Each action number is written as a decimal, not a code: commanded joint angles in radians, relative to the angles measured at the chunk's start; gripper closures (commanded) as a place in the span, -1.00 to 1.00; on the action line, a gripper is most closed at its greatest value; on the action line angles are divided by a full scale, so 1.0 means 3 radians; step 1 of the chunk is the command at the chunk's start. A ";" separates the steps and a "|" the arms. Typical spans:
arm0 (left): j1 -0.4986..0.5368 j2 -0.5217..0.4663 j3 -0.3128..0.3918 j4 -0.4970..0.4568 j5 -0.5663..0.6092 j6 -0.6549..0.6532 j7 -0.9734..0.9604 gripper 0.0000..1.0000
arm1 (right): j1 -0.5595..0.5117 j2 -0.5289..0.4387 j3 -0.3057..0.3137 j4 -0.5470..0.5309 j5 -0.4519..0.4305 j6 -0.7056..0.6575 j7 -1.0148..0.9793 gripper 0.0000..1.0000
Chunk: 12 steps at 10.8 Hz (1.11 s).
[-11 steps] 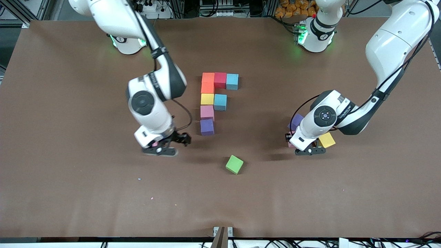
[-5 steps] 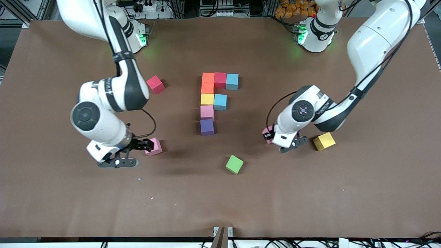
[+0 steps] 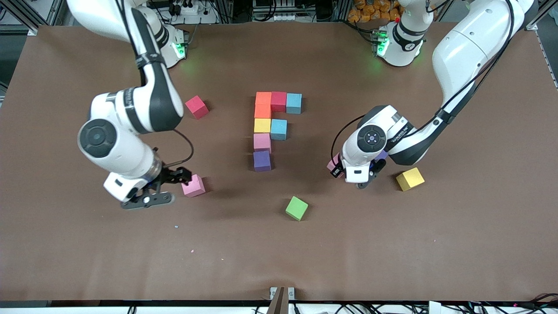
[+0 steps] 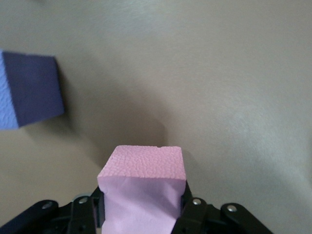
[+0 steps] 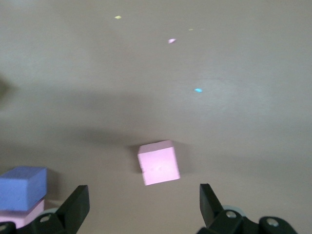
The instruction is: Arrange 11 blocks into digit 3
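Front view: a brown table (image 3: 392, 244) with two white arms reaching in from the top edge; in the middle, eight blocks (image 3: 267, 131) touch one another, a row of orange, red and light blue farthest from the camera, then a column of orange, yellow, pink and purple coming nearer, with a second light blue block beside the yellow one; a loose red block (image 3: 196, 107) lies toward the right arm's end, a loose pink block (image 3: 193, 186) nearer the camera than it; the right gripper (image 3: 153, 190) hangs just beside that pink block, fingers spread wide; a green cube (image 3: 297, 208) sits nearest the camera; toward the left arm's end, the left gripper (image 3: 348, 171) is low over the table, a yellow block (image 3: 410, 179) near it.

Left wrist view: the fingers pinch a pink cube (image 4: 142, 187) above the table; a purple block (image 4: 29, 90) rests on the table further off.

Right wrist view: spread fingertips (image 5: 75, 204) frame the loose pink block on bare table, not touching it.
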 commanded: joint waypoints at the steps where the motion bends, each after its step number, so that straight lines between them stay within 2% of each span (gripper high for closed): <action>1: -0.0044 -0.0074 0.0021 -0.0003 -0.0051 -0.0083 -0.0766 1.00 | 0.0146 -0.0070 0.0014 -0.0037 -0.0024 -0.0105 -0.0091 -1.00; 2: -0.0054 -0.0079 0.0016 -0.0013 -0.0051 -0.0083 -0.1175 1.00 | 0.0233 -0.0176 0.0004 -0.0057 -0.0044 -0.0384 -0.0112 -1.00; 4: -0.0125 -0.0130 0.0006 -0.0075 -0.0015 -0.0083 -0.1876 1.00 | 0.0249 -0.0462 -0.0012 -0.0077 -0.0065 -0.0540 -0.0102 -1.00; 5: -0.0151 -0.0141 0.0006 -0.0110 -0.0015 -0.0083 -0.2042 1.00 | 0.0325 -0.0560 -0.0017 -0.0113 -0.0273 -0.0672 -0.0077 -1.00; 6: -0.0232 -0.0141 0.0006 -0.0106 -0.0015 -0.0078 -0.2195 1.00 | 0.0331 -0.0617 -0.0007 -0.0108 -0.0457 -0.0794 -0.0036 -1.00; 8: -0.0417 -0.0141 0.0006 -0.0100 -0.0010 -0.0078 -0.2563 1.00 | 0.0326 -0.0576 -0.0001 -0.0144 -0.0464 -0.0826 -0.0097 -1.00; 9: -0.0483 -0.0141 0.0006 -0.0100 -0.0015 -0.0073 -0.2686 1.00 | 0.0336 -0.0617 -0.0027 -0.0119 -0.0535 -0.1029 -0.0102 -1.00; 10: -0.0550 -0.0141 0.0006 -0.0106 -0.0010 -0.0073 -0.2819 1.00 | 0.0290 -0.0673 -0.0103 -0.0027 -0.0616 -0.1162 -0.0107 -1.00; 12: -0.0678 -0.0146 0.0006 -0.0171 0.0071 -0.0073 -0.2968 1.00 | 0.0163 -0.0714 -0.0256 -0.0001 -0.0628 -0.1133 -0.0117 -1.00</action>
